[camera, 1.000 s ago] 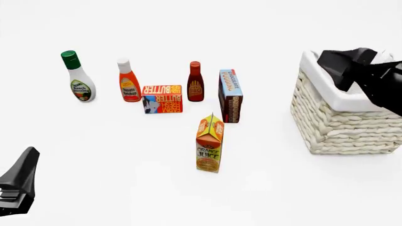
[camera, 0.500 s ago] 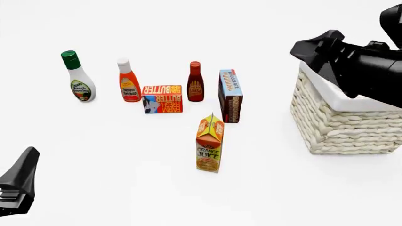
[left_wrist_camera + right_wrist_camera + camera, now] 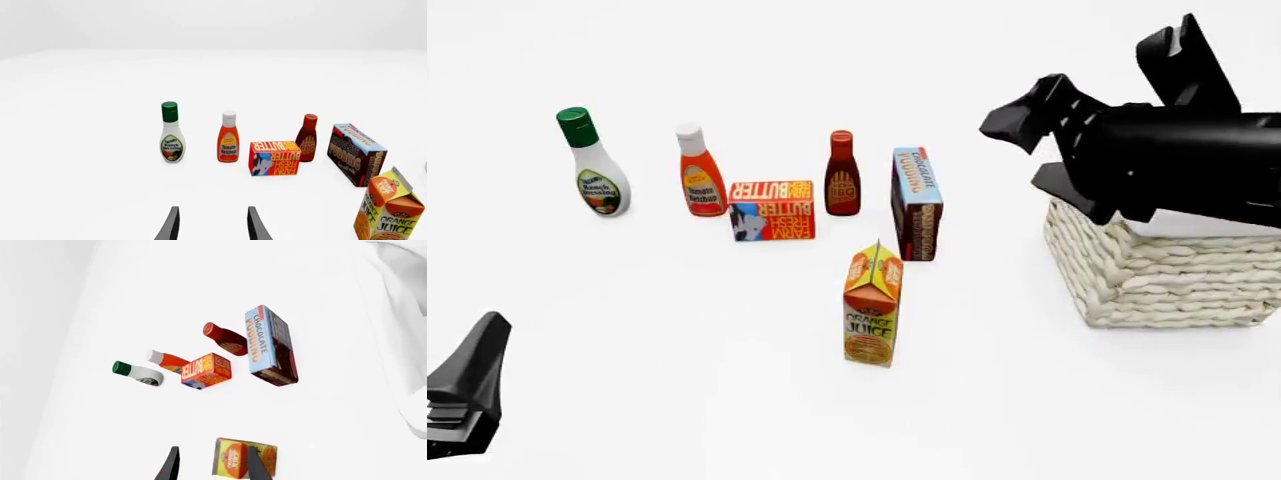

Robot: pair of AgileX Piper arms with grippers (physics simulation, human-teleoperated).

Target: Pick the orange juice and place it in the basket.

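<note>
The orange juice carton stands upright near the middle of the table, in front of the other groceries. It also shows in the left wrist view and in the right wrist view. The basket sits at the right, partly covered by my right arm. My right gripper hovers high, just left of the basket's rim, open and empty, well above and right of the carton. My left gripper rests low at the front left, far from the carton, its fingers apart with nothing between them.
Behind the carton stand a chocolate pudding box, a dark sauce bottle, a flat butter box, a ketchup bottle and a green-capped ranch bottle.
My right arm has swung left from over the basket toward the groceries, and its fingers now stick out past the basket's left rim. The left arm and all groceries have stayed put.
</note>
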